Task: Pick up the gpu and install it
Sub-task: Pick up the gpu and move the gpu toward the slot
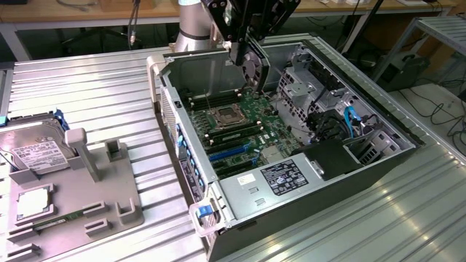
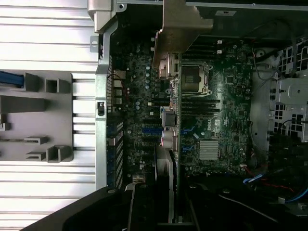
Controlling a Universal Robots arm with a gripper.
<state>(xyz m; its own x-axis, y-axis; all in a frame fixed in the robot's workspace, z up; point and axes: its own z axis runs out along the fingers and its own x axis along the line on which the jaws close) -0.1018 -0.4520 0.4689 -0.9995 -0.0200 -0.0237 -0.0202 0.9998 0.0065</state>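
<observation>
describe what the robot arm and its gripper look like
The arm is a smooth, round, silver-grey tube. The gripper is black and angular, built of flat, frame-like struts. No markings are readable on either.

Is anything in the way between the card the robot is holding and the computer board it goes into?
Nothing I can see. The hand holds the gpu upright above the open case. There is just open air between it and the motherboard with its blue slots below.
</observation>
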